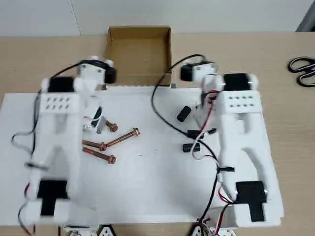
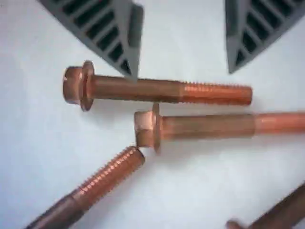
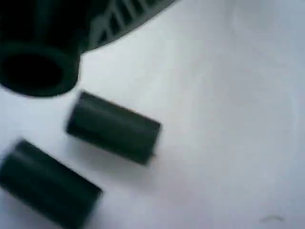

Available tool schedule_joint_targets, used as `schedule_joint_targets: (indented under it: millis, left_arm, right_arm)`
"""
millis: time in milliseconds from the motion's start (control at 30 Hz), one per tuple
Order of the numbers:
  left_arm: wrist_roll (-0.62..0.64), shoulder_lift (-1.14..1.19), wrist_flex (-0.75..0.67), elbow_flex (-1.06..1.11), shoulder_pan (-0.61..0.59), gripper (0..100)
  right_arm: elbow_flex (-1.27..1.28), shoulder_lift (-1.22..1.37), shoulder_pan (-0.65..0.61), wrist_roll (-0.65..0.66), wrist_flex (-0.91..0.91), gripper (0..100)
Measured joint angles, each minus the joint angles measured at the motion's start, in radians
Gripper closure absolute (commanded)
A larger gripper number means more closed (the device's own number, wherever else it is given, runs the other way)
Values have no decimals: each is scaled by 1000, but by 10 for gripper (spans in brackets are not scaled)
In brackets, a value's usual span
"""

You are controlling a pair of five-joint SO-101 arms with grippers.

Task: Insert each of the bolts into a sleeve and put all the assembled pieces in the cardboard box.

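Left gripper (image 2: 183, 67): spread wide, fingers above and spaced along the shank of one bolt (image 2: 157, 89) on the mat (image 1: 147, 187).
Neighbour bolt (image 2: 205, 126): its head lies just beside that shank; four bolts are bunched here.
Sleeves: one sleeve (image 3: 38, 67) close by the right gripper (image 1: 204, 104), two more flat on the mat.
Right gripper: grip cannot be told.
Box (image 1: 139, 33): at the mat's far edge, between the arms.
Risk: closing could catch the neighbour's head or roll the bolt away, and a skewed grasp would likely jam at the sleeve.
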Motion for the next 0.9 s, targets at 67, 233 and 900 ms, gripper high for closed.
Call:
schedule_joint_targets:
  millis: [67,233,900]
  left_arm:
    - [-64,68,3,-46,14,881]
    - [-235,110,5,-69,75,881]
    - [-339,199,-84,-74,304,826]
  right_arm:
    - [0,-32,46,0,3,991]
    - [104,-118,89,0,3,991]
    - [404,-338,89,0,-44,991]
